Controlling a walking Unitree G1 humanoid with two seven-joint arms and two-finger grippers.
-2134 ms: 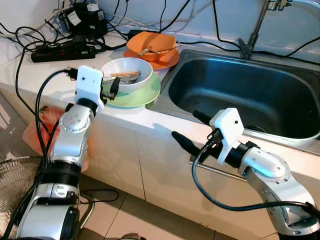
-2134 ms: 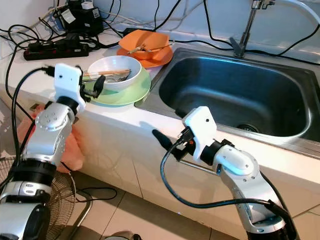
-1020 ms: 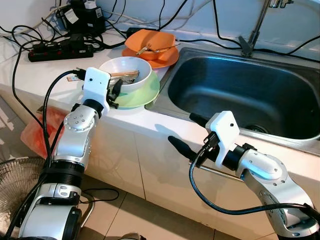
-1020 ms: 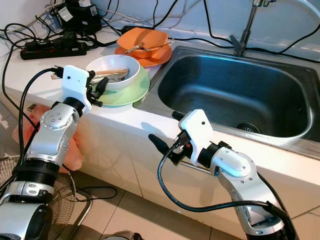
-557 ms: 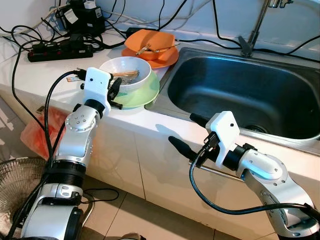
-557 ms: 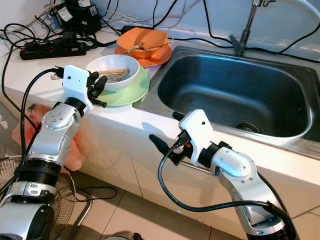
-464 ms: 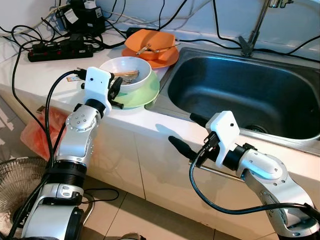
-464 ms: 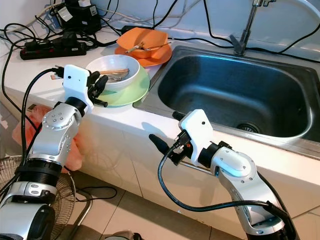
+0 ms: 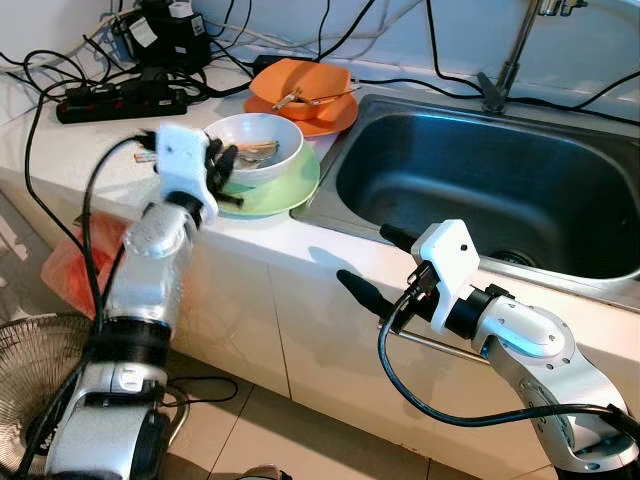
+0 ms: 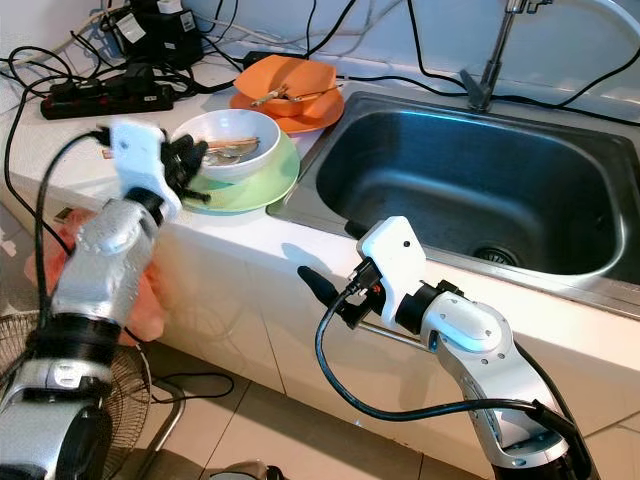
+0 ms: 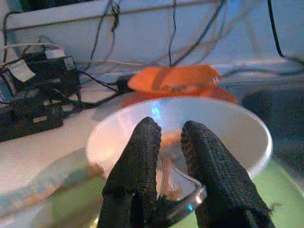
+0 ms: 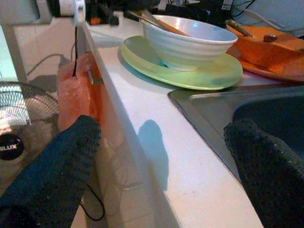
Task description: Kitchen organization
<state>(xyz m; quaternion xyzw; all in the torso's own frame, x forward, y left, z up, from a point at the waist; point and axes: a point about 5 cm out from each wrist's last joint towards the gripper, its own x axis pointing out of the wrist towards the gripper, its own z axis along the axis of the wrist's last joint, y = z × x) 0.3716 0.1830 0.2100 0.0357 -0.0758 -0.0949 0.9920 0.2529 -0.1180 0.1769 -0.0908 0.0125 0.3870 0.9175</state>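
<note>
Left hand (image 11: pixel 164 156) is up at the near rim of the white ceramic bowl (image 9: pixel 258 147), its two black fingers (image 11: pixel 137 166) drawn almost together, a thin gap between them, the rim right at their tips; whether they pinch the rim I can't tell. Under the bowl sits the pale green round plate (image 9: pixel 285 190), on the white tabletop (image 9: pixel 90 145). Inside the bowl lie wooden chopsticks (image 10: pixel 225 145). Beyond the hand, an orange bowl on an orange plate (image 9: pixel 305 95); farther off, a black power strip (image 9: pixel 125 100). Right hand (image 9: pixel 372 262) hangs low before the tabletop edge, fingers (image 12: pixel 52 171) spread wide, well apart from the dishes. Behind it, the steel sink basin (image 9: pixel 490 190).
</note>
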